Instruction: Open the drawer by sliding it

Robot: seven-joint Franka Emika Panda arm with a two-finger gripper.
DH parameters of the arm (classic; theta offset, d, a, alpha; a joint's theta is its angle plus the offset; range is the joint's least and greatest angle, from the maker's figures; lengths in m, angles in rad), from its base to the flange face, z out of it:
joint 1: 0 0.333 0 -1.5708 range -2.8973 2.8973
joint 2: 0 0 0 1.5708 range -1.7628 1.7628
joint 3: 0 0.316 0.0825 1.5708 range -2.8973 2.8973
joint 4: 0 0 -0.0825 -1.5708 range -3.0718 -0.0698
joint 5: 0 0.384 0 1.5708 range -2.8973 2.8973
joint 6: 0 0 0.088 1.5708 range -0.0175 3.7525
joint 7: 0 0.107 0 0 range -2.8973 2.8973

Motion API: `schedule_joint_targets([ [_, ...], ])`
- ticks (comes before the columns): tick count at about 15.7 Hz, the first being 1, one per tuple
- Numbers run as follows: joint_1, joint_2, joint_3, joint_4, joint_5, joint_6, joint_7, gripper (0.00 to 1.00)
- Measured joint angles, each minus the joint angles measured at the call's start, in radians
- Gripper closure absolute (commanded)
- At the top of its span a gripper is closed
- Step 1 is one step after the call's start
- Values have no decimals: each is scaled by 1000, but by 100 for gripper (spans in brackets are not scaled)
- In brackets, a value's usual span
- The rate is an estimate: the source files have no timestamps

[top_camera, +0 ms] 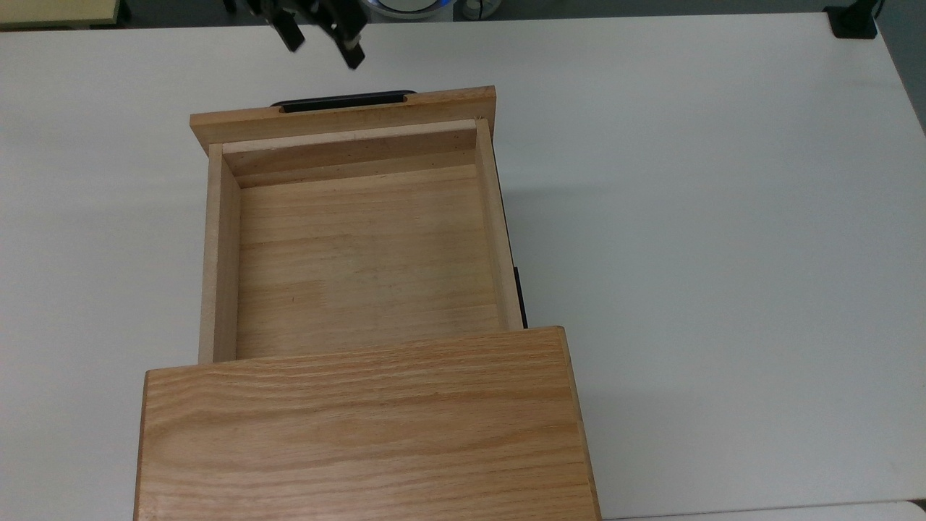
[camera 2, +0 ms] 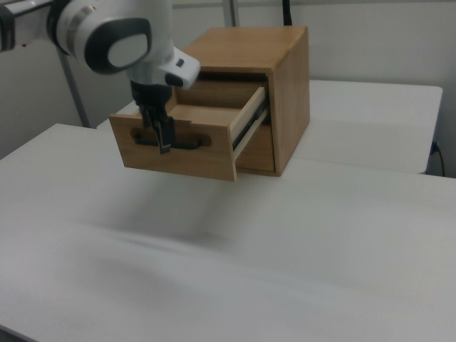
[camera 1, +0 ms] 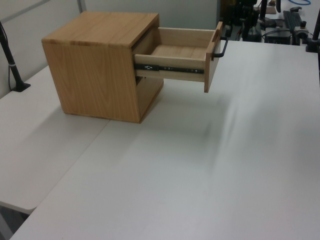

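Observation:
The drawer (top_camera: 362,253) is pulled far out of the oak cabinet (top_camera: 362,434), and its pale plank interior is bare. Its black bar handle (top_camera: 343,101) runs along the front panel (top_camera: 340,119). My gripper (top_camera: 322,45) hovers just beyond the handle at the top view's upper edge, open, with nothing between the fingers and not touching the bar. In the right view the gripper (camera 2: 159,135) hangs in front of the drawer's front panel (camera 2: 192,160), over the handle (camera 2: 187,144). The left view shows the drawer (camera 1: 175,62) out on its black side rail, handle (camera 1: 224,48) free.
The cabinet stands on a white table (top_camera: 723,253) with wide bare surface to the top view's right and left. A black clamp (top_camera: 854,22) sits at the far right corner. A black pole (camera 1: 10,55) stands at the left view's left, equipment (camera 1: 280,20) behind the table.

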Motion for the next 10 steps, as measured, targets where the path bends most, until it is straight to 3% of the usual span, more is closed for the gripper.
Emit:
schedule_joint_targets([
  [5, 10, -11, 95, 49, -237, -145, -250, 0],
  [10, 12, -11, 117, 64, -293, -172, -293, 0],
])
